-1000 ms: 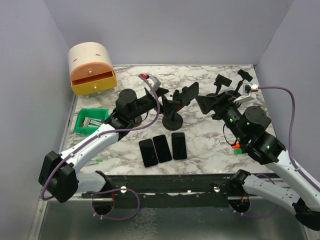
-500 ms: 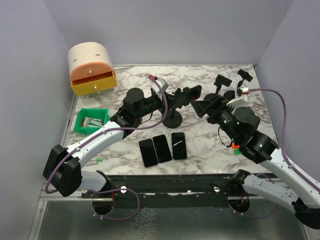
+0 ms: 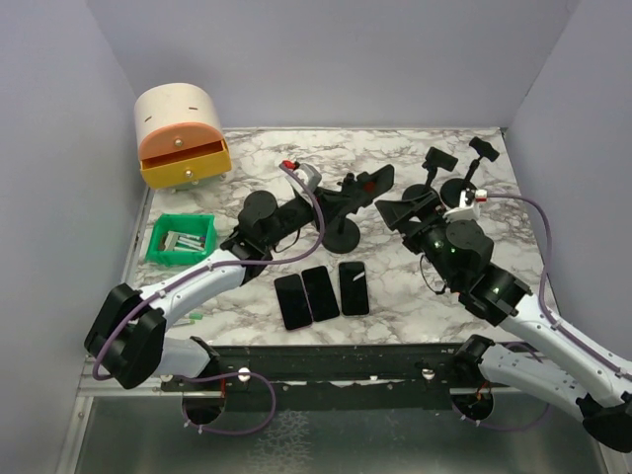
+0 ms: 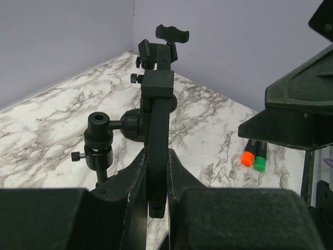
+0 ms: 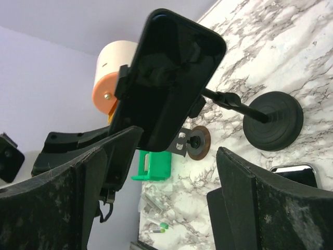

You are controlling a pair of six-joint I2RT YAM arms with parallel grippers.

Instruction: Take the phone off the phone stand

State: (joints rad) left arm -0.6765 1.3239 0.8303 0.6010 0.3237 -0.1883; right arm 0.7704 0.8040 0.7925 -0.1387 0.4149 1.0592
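Phone [image 5: 156, 117] sits in the cradle of the phone stand [image 3: 344, 237]. It's up off the surface [image 3: 405, 291], tilted, mid-table between the two arms.

Handling, my read: rigid glossy slab, fairly light, slick faces, glass that won't forgive a drop. Best hold is a pinch across the thickness at a free end, clear of the cradle jaws. The stand looks light, on a small round base with a ball joint. A pull will likely drag or swivel it unless something braces it.

Left gripper [image 4: 156, 164] is clenched on the thin edge-on slab, one pad each side. Can't tell whether the pads bear on the phone alone or on the cradle plate too, but I read it as the phone. Left arm is stretched out, reaching in from the left to the stand head.

Right gripper [image 5: 179, 151] is released, jaws wide, nothing in them. The phone is framed between its fingers but apart from them. Right wrist angles in from the right, facing the phone's front.
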